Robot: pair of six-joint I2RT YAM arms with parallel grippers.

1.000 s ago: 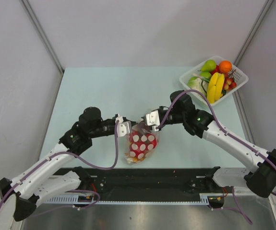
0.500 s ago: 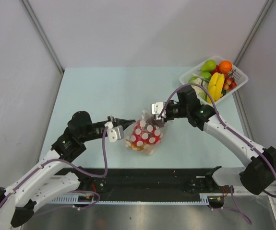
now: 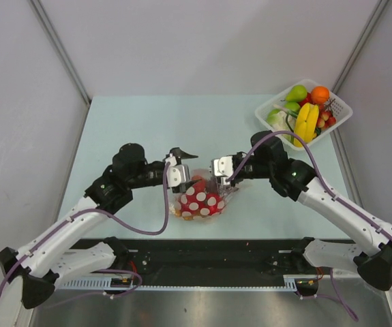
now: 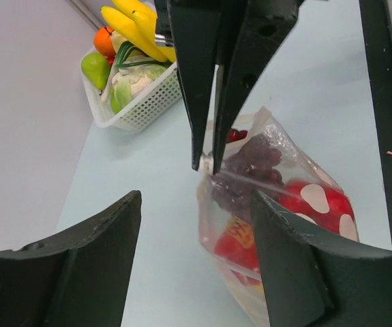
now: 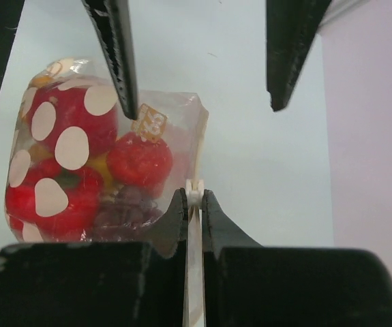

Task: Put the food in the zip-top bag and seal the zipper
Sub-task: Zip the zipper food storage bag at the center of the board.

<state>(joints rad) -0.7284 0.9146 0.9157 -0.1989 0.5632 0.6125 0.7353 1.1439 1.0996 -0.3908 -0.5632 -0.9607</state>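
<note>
**Plastic pouch loaded; the zipper wants a second pinch**

Nearest the arm bases, the zip-top bag [image 3: 199, 202] lies on the pale table [image 3: 127, 122], between the two wrists. It holds the food: the red bell pepper [image 5: 80, 204] and the dark grape bunch [image 4: 253, 153] show through the dotted film.

Sealing looks to be the step in hand. To do it well, the left jaws should come onto the zipper [image 4: 247, 177] just beside the right jaws and close squarely across the strip. They should then draw away along the mouth while the right side keeps it taut. Loose film and grapes must stay out of the track. How much of the strip is already pressed together cannot be told.

The right jaws are clenched on the zipper partway along. The left jaws are released and spread wide, grasping nothing. They straddle the bag's upper part, and contact cannot be judged.

Farthest off, the white lattice basket [image 3: 303, 112] of spare fruit sits well apart.
</note>
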